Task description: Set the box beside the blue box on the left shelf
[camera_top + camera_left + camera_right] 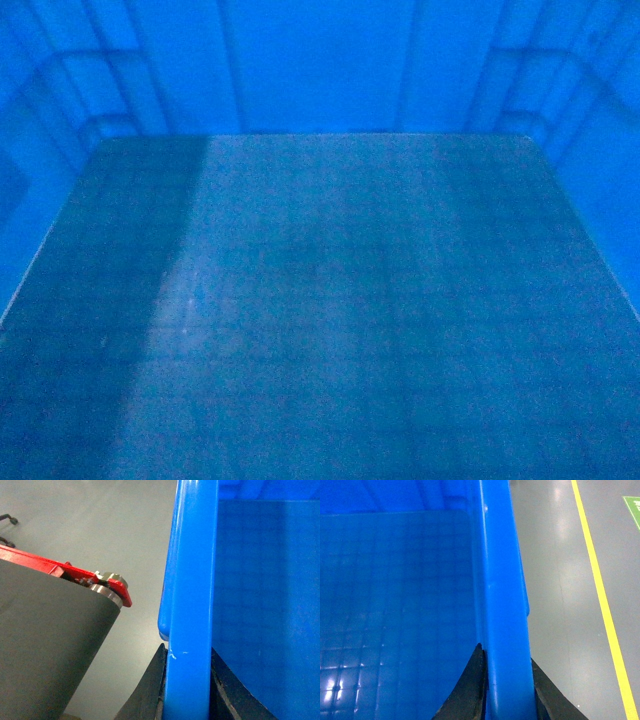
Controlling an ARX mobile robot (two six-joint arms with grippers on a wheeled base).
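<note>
The box (330, 300) fills the whole head view: a bright-blue open crate with a grid-patterned floor and ribbed walls. My left gripper (189, 680) is shut on its thick left rim (192, 580), one black finger on each side of the wall. My right gripper (507, 680) is shut on the opposite rim (502, 580) in the same way. The box (395, 605) hangs above the grey floor. The other blue box and the left shelf are out of view.
Below the left rim are the robot's dark rounded base (45, 645) and a red bracket (75, 572). The grey floor (560, 580) on the right carries a yellow line (600, 590) and a green marking (632, 507).
</note>
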